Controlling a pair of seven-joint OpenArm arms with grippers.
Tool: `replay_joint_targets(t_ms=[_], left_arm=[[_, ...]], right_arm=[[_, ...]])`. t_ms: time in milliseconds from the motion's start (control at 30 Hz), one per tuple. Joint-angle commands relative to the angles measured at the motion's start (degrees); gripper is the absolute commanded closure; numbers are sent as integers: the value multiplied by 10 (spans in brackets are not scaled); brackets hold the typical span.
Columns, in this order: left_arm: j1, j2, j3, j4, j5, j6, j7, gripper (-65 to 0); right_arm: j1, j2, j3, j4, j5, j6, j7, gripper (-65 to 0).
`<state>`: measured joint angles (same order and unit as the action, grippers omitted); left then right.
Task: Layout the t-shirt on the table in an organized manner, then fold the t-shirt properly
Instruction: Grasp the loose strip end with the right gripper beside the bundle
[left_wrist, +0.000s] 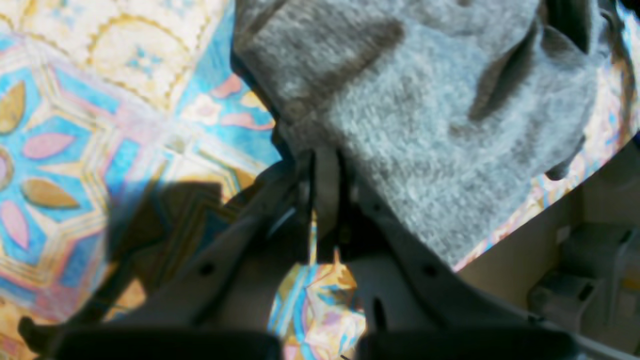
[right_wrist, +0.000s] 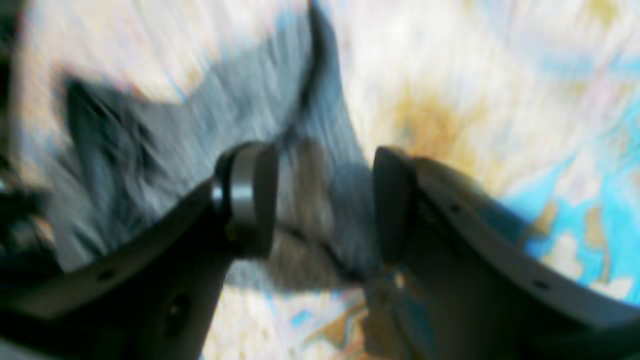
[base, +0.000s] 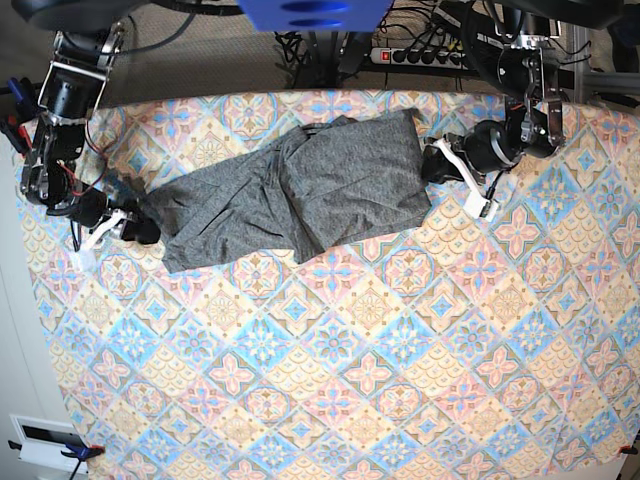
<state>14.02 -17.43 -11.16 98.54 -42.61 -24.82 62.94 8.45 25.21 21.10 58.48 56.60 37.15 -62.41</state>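
T-shirt (base: 300, 190) fabric is pinched in the left claw (left_wrist: 325, 170), whose jaws are pressed together on a narrow fold of the grey knit at the garment's edge; in the base view this claw (base: 437, 160) sits at the shirt's right-hand end, touching it. The right claw (right_wrist: 322, 200) stands with its jaws spread wide, one fingertip on each side of a strip of grey cloth that runs between them; the wrist picture is blurred, so whether the pads actually touch the cloth cannot be told. In the base view that claw (base: 140, 228) is at the shirt's left-hand end, right against the lower left corner.

Outward from the claws, the t-shirt lies stretched crosswise between them, dark heather grey, rumpled, with a diagonal overlap of layers near its middle and a wider block toward the right end. It rests on the desk (base: 350, 380) in the far half, near the back edge. The desk's cloth of blue, pink and cream diamond tiles spreads from the shirt toward the near side.
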Motion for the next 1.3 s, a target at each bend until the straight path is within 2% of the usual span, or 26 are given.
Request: replay_joint_targets(t_ms=[0, 167, 700, 867, 967, 1267], left_arm=[[-2, -5, -3, 8, -10, -2, -10, 0], [-2, -5, -3, 8, -10, -2, -9, 0], [7, -5, -3, 9, -10, -2, -9, 0], [7, -4, -3, 9, -10, -2, -9, 0], [7, -4, -3, 9, -10, -2, -9, 0], [6, -4, -3, 9, -10, -2, -9, 0]], right_arm=[[5, 11, 7, -10, -2, 6, -7, -296], [22, 11, 24, -35, -3, 6, -7, -296], [21, 6, 16, -53, -4, 3, -7, -296], [19, 6, -36, -49, -4, 3, -8, -296], [18, -12, -53, -46, -4, 4, -7, -296], [17, -20, -54, 3, -4, 3, -11, -296]])
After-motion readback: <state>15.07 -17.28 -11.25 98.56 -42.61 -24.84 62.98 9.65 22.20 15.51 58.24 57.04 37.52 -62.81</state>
